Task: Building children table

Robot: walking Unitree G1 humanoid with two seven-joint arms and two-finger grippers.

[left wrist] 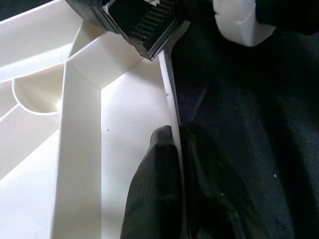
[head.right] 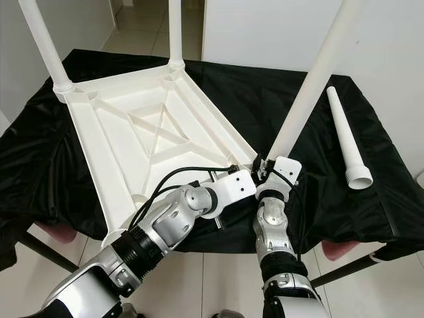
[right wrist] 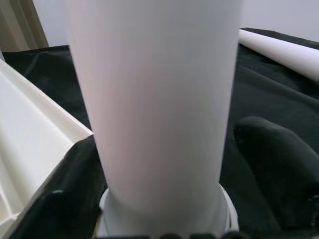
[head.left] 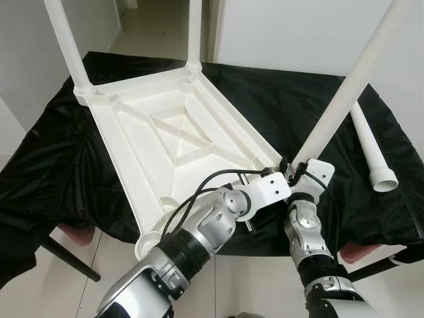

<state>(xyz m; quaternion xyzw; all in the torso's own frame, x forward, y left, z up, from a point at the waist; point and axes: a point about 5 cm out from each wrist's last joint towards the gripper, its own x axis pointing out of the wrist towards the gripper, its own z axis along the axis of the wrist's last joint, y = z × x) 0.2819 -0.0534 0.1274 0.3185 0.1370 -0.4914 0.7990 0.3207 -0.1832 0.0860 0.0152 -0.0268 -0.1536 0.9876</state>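
A white plastic tabletop (head.left: 165,132) lies upside down on a black cloth (head.left: 40,172). Two white legs (head.left: 66,40) (head.left: 193,33) stand in its far corners. A third leg (head.left: 351,86) rises tilted from the near right corner, and my right gripper (head.left: 296,169) is open around its base. In the right wrist view the leg (right wrist: 154,99) stands between black fingers (right wrist: 271,149). My left gripper (left wrist: 173,132) is shut on the tabletop's thin rim (left wrist: 167,79) beside that corner. A fourth leg (head.left: 371,152) lies loose on the cloth at the right.
The cloth hangs over the edges of the support below. Red objects (head.left: 73,233) (head.left: 358,252) and dark struts (head.left: 66,258) show under the near edge. White walls stand close at the left and the back right, with tiled floor (head.left: 142,26) beyond.
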